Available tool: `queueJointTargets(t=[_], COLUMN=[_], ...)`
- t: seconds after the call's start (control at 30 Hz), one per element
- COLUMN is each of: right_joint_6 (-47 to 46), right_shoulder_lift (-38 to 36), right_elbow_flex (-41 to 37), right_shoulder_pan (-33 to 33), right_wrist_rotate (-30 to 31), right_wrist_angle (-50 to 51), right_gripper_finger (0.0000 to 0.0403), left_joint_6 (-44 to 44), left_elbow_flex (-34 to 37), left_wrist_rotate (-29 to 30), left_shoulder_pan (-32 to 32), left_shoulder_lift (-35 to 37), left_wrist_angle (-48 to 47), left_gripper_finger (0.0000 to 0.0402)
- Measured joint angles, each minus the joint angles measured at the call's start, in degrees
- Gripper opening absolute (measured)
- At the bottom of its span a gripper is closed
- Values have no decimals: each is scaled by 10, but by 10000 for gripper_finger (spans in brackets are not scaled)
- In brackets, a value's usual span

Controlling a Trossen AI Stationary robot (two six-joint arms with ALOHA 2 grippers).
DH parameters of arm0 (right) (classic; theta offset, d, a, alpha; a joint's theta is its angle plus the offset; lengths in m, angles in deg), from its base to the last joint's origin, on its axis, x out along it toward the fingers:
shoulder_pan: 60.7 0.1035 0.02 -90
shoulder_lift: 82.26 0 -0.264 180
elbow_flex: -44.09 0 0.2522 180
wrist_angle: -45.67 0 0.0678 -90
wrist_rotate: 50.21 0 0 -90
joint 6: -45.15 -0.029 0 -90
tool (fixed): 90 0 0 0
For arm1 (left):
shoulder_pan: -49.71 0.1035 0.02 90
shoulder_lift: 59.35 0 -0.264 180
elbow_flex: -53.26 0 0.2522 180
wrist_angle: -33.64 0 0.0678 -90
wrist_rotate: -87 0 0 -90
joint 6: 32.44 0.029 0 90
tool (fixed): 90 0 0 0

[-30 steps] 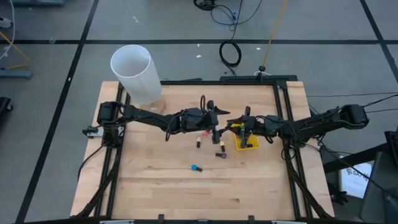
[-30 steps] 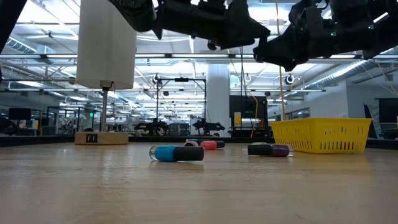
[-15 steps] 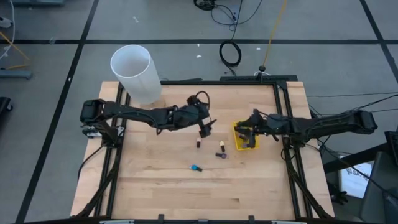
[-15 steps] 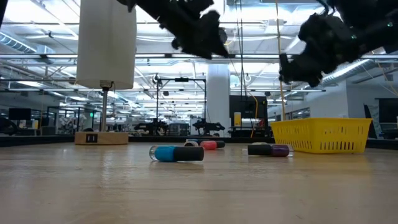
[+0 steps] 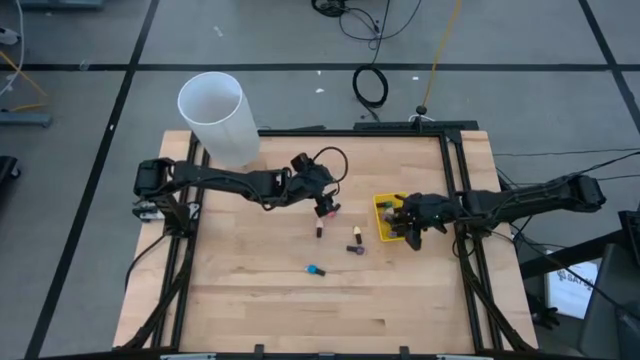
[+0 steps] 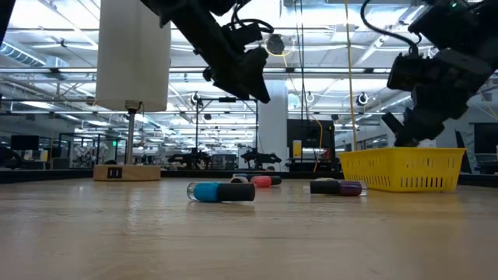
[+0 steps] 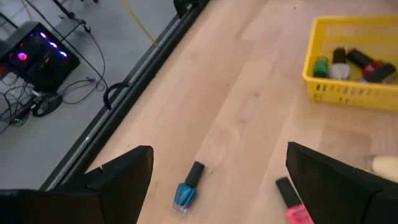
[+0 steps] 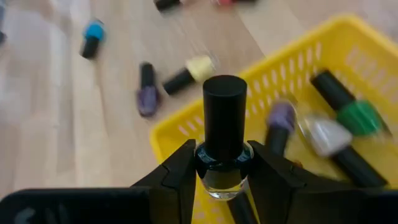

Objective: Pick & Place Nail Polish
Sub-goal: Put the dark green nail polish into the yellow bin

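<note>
My right gripper (image 8: pixel 222 158) is shut on a small nail polish bottle with a black cap (image 8: pixel 224 115), above the yellow bin (image 5: pixel 384 232) at the table's right middle. The bin holds several bottles, among them green (image 8: pixel 359 117) and purple (image 8: pixel 281 118). My left gripper (image 7: pixel 219 149) is open and empty, raised above the table's middle (image 5: pixel 325 205). Lying on their sides on the wood are a blue bottle (image 5: pixel 316 270), a purple one (image 5: pixel 353 249), a pale yellow one (image 5: pixel 355 236) and a red-pink one (image 5: pixel 319 230). My right gripper pinches the bottle's glass body just below the cap (image 8: pixel 222 175) between its two fingers (image 8: pixel 177 168). The cap sticks out past the fingertips, along the fingers. The fingers slant down from the table's right. The bottle is lifted clear, over the bin's wall (image 8: pixel 186 134).
A big white cylinder (image 5: pixel 213 115) stands at the table's far left corner. A small wooden block (image 6: pixel 127 172) shows at the far side in the low view. Black frame rails run along the table's edges (image 5: pixel 455 180). Bare wood lies toward the near edge.
My left gripper has drawn back from my right gripper toward the table's left and tipped downward. My right gripper, with the bottle, has gone toward the table's right and down, and now stands over the yellow bin. The loose bottles on the table have stayed put.
</note>
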Motion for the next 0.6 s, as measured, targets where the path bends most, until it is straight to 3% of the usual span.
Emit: queueJointTargets(t=[0.6], right_joint_6=[-53], right_shoulder_lift=[7], right_elbow_flex=[0], right_shoulder_pan=[-2], right_wrist_rotate=[-3], right_wrist_angle=[79], right_gripper_finger=[109], left_joint_6=[-16], left_elbow_flex=[0], left_wrist_rotate=[-9], left_shoulder_pan=[12], left_shoulder_lift=[0], left_wrist_angle=[4], left_gripper_finger=[360])
